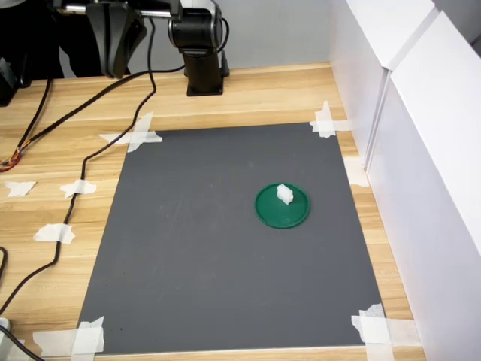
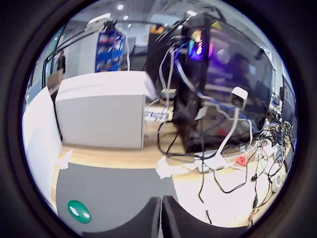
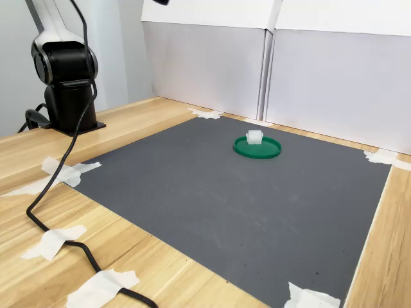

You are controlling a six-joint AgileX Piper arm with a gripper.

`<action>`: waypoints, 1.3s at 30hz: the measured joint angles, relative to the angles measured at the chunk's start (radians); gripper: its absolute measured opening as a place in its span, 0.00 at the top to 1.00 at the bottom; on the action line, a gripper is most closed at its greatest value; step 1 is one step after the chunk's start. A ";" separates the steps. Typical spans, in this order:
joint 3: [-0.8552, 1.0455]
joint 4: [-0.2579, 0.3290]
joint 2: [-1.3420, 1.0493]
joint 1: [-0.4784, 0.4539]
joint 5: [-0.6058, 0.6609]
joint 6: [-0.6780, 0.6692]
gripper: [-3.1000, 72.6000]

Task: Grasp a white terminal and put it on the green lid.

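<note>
White terminal (image 1: pixel 284 193) sits on green lid (image 1: pixel 282 205), off-centre twd its far rim in the first exterior view, mid grey mat (image 1: pixel 188 248), so placing looks done; gripper (image 2: pixel 161 218) raised clear, jaws closed w/ nothing between, still moving

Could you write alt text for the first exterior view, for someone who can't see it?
A tiny white terminal sits on a round green lid, which lies on a dark grey mat taped to a wooden table. The black robot base stands at the far edge, with white panels along the first exterior view's right.
</note>
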 joint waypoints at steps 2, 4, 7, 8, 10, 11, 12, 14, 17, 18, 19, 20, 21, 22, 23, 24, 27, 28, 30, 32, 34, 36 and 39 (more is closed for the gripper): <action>0.105 0.003 -0.096 -0.004 -0.086 0.008 0.98; 0.208 0.007 -0.194 -0.005 -0.144 0.014 0.98; 0.321 0.009 -0.316 -0.005 -0.173 0.014 0.98; 0.354 0.009 -0.352 -0.005 -0.173 0.015 0.98; 0.410 0.011 -0.408 -0.005 -0.173 0.015 0.98; 0.432 0.013 -0.435 -0.005 -0.173 0.015 0.98; 0.453 0.014 -0.459 -0.005 -0.173 0.015 0.98; 0.487 0.016 -0.497 -0.005 -0.172 0.015 0.98; 0.527 0.017 -0.533 -0.005 -0.170 0.016 0.98; 0.541 0.017 -0.546 -0.005 -0.168 0.017 0.98; 0.552 0.017 -0.558 -0.005 -0.165 0.019 0.98; 0.563 0.017 -0.574 -0.005 -0.165 0.022 0.98; 0.570 0.017 -0.592 -0.005 -0.165 0.023 0.98; 0.574 0.017 -0.611 -0.005 -0.165 0.025 0.98; 0.576 0.017 -0.630 -0.005 -0.165 0.029 0.98; 0.577 0.017 -0.646 -0.005 -0.165 0.035 0.98; 0.577 0.017 -0.675 -0.005 -0.166 0.054 0.98; 0.577 0.017 -0.678 -0.005 -0.167 0.060 0.98; 0.579 0.017 -0.680 -0.005 -0.167 0.072 0.98; 0.579 0.017 -0.680 -0.005 -0.165 0.077 0.98; 0.579 0.012 -0.680 -0.005 -0.163 0.079 0.98; 0.579 0.010 -0.680 -0.005 -0.161 0.081 0.98; 0.579 0.009 -0.680 -0.005 -0.153 0.081 0.98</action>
